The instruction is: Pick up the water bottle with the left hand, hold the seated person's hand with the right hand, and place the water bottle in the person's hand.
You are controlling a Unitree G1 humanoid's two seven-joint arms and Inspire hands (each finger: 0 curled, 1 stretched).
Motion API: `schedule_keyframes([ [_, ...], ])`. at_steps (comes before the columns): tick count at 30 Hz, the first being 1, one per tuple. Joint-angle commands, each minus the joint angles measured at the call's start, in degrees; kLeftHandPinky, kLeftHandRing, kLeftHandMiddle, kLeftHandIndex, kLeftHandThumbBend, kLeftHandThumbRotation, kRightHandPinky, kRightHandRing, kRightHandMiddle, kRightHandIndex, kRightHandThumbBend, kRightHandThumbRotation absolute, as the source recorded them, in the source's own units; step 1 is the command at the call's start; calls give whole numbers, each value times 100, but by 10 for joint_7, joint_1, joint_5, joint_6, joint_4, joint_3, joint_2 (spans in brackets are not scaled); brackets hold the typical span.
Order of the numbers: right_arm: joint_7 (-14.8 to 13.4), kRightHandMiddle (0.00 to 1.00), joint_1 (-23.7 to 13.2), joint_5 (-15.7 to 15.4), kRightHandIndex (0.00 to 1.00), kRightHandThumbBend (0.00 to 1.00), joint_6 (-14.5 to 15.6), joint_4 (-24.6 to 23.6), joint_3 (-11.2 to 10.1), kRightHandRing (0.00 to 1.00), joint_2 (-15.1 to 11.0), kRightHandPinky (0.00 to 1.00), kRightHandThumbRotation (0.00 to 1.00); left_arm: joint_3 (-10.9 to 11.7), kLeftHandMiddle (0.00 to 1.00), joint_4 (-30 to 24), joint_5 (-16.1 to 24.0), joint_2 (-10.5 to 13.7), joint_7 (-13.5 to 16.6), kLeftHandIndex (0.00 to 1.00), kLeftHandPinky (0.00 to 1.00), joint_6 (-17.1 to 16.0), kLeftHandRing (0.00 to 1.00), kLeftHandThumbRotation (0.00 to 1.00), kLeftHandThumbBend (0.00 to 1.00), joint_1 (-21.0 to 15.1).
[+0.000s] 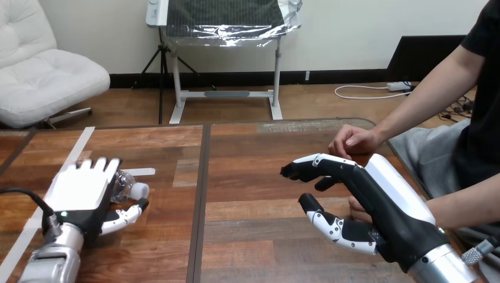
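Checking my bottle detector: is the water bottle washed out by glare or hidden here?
Head view: the clear water bottle shows small glints, no washout; the left hand covers most of it; the table carries only a soft sheen.

Black left hand (79, 190) and right hand (380, 197) wear white shells, on silver forearms (54, 260).

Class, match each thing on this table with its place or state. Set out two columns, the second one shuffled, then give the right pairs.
1 clear plastic water bottle with white cap
2 left robot hand
3 right robot hand
4 person's upper hand

A open, at the right of the wooden table
B lying on the table's left side
C resting at the table's far edge
D laid over the bottle

Pairs: 1-B, 2-D, 3-A, 4-C
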Motion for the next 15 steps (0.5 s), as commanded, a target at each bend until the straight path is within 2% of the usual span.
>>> schedule_keyframes([
  [1,0,75,-30,4,71,23,0,-10,-4,75,-7,68,0,16,100,41,-18,-19,-10,100,100,1,100,100,54,-77],
  [15,5,74,-24,6,71,23,1,-17,-9,75,-8,68,0,11,100,83,-34,-42,-13,100,100,3,100,100,51,-106],
])
